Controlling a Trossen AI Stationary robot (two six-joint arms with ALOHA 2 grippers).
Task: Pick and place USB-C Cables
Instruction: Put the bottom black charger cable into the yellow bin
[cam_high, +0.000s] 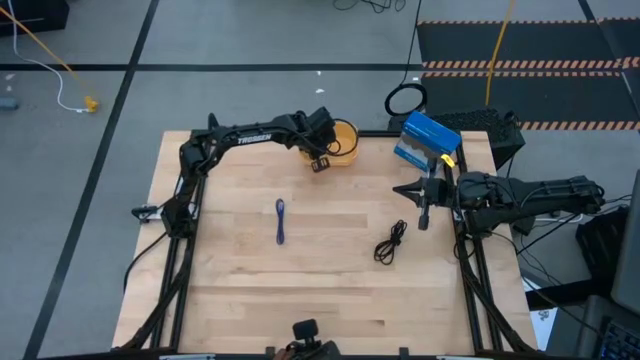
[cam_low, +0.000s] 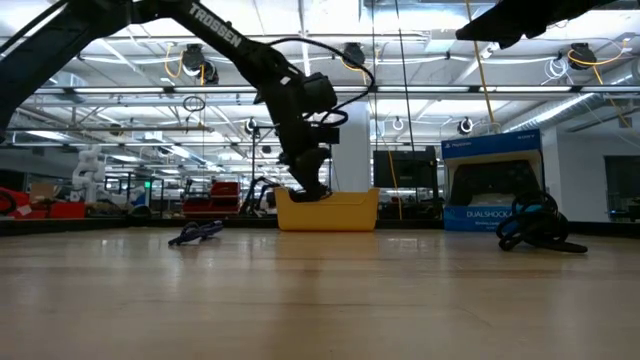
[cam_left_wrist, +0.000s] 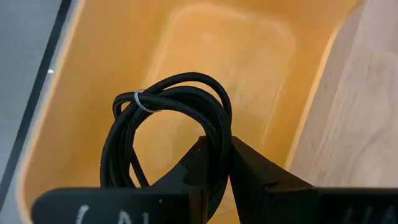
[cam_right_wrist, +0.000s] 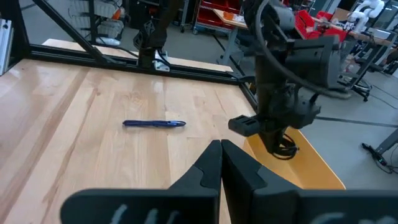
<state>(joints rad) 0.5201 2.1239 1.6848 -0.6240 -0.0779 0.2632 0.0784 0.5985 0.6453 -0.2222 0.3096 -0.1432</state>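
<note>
My left gripper (cam_left_wrist: 217, 163) is shut on a black coiled USB-C cable (cam_left_wrist: 168, 118) over the yellow bin (cam_high: 345, 135) at the table's far edge; in the low view it (cam_low: 310, 188) reaches down into the bin (cam_low: 328, 212). The short purple-blue cable (cam_high: 281, 220) lies flat mid-table, also seen in the right wrist view (cam_right_wrist: 154, 124). A second black cable (cam_high: 390, 242) lies loosely coiled on the table's right half, near my right gripper (cam_high: 423, 212). That gripper (cam_right_wrist: 221, 155) is shut on nothing and hovers above the table. My left gripper pinches several bundled strands on one side of the black coil (cam_left_wrist: 219, 140) between its two fingers, coming from above and pointing down into the bin. The coil, bound by a pale tie (cam_left_wrist: 142, 99), hangs below the fingers inside the yellow walls. Whether it touches the floor does not show.
A blue DualShock box (cam_high: 425, 140) stands at the far right of the table beside the bin. Black frame rails run along the table's edges. Bare wood stretches across the middle and near part of the table (cam_high: 330, 290).
</note>
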